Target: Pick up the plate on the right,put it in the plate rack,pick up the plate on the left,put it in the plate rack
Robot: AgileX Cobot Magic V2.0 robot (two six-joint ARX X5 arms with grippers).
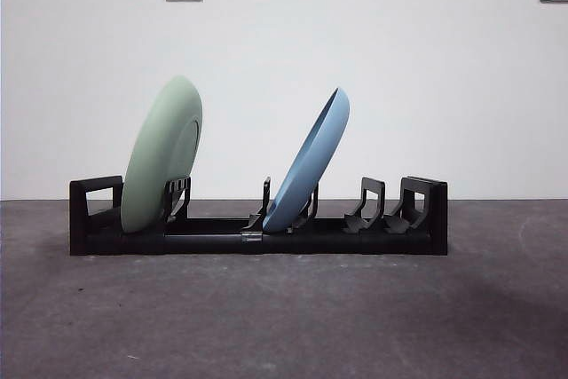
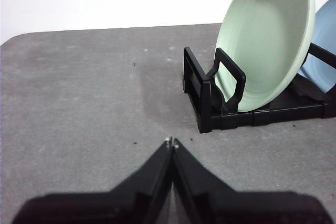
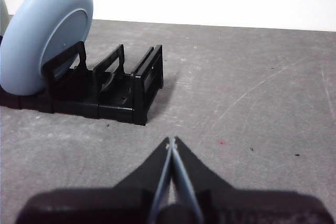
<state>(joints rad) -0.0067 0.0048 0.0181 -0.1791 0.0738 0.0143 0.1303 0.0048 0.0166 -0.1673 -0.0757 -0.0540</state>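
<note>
- Long low black plastic plate rack (image 1: 257,239) on grey table (image 1: 284,317), no readable brand or lettering.
- Pale green round plate (image 1: 162,155) leaning near one end, light blue round plate (image 1: 309,164) tilted mid-rack.
- Left gripper (image 2: 172,141) and right gripper (image 3: 171,140) both pressed together, empty, clear of rack.

A low front camera faces the plate rack (image 1: 257,228) side-on; both wrist cameras view its opposite ends obliquely.

I see bright, even lighting; soft shadows fall beside the plate rack (image 2: 210,103) and under my blurred near gripper tips.
</note>
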